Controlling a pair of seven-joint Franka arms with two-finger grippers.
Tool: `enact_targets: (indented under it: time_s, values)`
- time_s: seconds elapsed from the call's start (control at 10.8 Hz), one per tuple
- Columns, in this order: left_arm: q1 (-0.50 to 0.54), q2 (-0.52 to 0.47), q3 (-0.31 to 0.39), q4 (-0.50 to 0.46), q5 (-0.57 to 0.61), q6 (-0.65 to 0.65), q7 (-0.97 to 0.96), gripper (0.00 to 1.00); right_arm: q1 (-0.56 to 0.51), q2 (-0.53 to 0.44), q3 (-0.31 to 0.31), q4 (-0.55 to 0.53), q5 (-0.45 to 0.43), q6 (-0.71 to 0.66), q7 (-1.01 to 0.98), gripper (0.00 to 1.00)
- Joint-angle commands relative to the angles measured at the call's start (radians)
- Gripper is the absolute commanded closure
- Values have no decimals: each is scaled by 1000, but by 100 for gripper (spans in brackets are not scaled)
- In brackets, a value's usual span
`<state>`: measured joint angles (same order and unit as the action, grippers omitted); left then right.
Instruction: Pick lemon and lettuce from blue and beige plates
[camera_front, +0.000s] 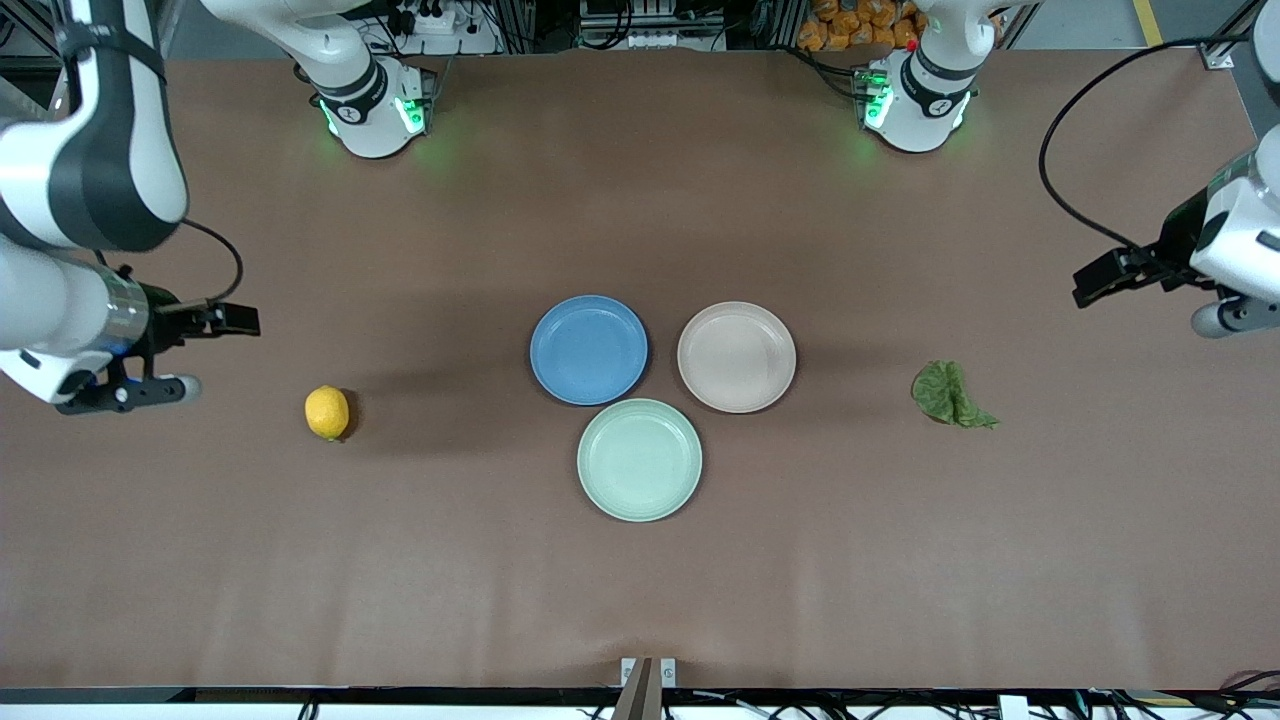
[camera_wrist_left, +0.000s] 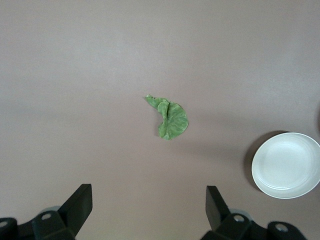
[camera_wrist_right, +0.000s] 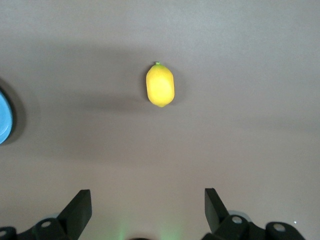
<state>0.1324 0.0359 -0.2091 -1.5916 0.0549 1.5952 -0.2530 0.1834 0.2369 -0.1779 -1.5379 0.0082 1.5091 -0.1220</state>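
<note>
- Our right gripper (camera_wrist_right: 145, 212) hangs in the air over the bare brown table (camera_front: 900, 560) at the right arm's end — fingers spread wide, nothing between them.
- The small oval yellow lemon (camera_front: 327, 412) isn't on any plate; it sits on the table toward that same end, well apart from the plates. The right wrist view shows it (camera_wrist_right: 160, 85) lying alone on the brown surface.
- Our left gripper (camera_wrist_left: 150, 212) is up over the table at the left arm's end — also wide open and holding nothing.
- The crumpled green lettuce leaf (camera_front: 950, 395) lies flat on the table near that end, beside the round beige plate (camera_front: 737, 357) but not touching it.
- In the middle we've got the round blue plate (camera_front: 589, 350) next to the beige one, and a round pale green plate (camera_front: 640, 460) just nearer the front camera, tucked between them. All three look bare.
</note>
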Motion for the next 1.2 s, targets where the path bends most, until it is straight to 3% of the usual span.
enact_targets:
  time_s: [0.0,0.18,0.37,0.55,1.11]
  values:
    - [4,-48,-1,-8,-39,-35,34,0,-16,-99,18,-48,-22,-12,2,0]
    - [7,-57,-1,-8,-64,-44,49,0,-50,-158,49,-73,-19,-4,2,0]
    - [4,-71,-3,-8,-66,-46,55,0,-152,-226,154,-132,-13,28,2,0]
    - [0,-86,-4,-8,-67,-66,55,0,-150,-234,160,-130,-11,55,7,0]
    - [-3,-142,-18,-16,-70,-115,67,0,-144,-194,141,24,-26,-36,7,0]
